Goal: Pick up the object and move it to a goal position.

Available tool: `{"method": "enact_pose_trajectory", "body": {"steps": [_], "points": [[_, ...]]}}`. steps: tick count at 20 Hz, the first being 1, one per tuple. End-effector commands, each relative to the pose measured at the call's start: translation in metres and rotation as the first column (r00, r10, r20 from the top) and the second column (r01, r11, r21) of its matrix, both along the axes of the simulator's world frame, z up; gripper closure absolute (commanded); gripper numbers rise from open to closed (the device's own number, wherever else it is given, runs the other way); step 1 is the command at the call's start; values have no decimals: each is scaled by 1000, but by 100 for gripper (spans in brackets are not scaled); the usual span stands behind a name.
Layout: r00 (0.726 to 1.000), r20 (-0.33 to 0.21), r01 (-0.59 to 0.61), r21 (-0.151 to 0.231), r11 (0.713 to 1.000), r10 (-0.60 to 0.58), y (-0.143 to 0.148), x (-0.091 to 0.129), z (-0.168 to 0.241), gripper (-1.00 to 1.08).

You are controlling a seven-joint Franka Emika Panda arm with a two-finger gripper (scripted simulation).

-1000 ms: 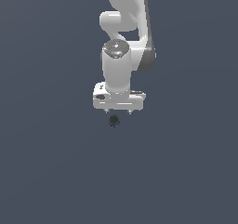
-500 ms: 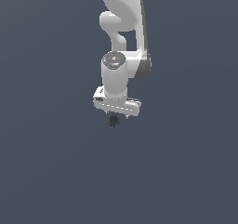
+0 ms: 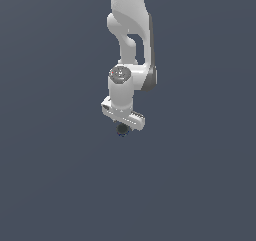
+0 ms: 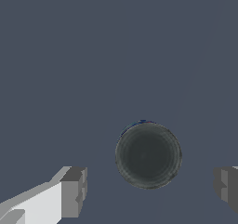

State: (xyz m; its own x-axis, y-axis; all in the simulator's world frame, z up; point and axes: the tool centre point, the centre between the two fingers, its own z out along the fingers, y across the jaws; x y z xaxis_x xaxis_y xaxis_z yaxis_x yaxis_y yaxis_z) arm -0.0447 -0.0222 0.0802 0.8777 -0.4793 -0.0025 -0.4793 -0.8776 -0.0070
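Arm [image 3: 131,40] hangs top-centre in exterior view | gripper [image 3: 123,127] directly below it – object [image 3: 122,130] right under gripper, just beneath | wrist view: object [image 4: 148,155] sits btwn fingers [image 4: 74,191], apart from both, nearer neither clearly

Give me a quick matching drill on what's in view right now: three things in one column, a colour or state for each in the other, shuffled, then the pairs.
Things:
1. claw
2. can
3. arm

States:
A. white, reaching down from above in the exterior view
B. dark, nearly black, round
C. open, a finger on each side of the can, not touching it

Pairs: 1-C, 2-B, 3-A
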Motion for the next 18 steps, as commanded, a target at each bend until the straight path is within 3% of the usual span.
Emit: {"method": "enact_pose_trajectory", "body": {"steps": [1, 18], "points": [[999, 0, 42, -3, 999, -42, -2, -4, -7, -92], [996, -2, 92, -7, 996, -92, -6, -10, -37, -92]]}}
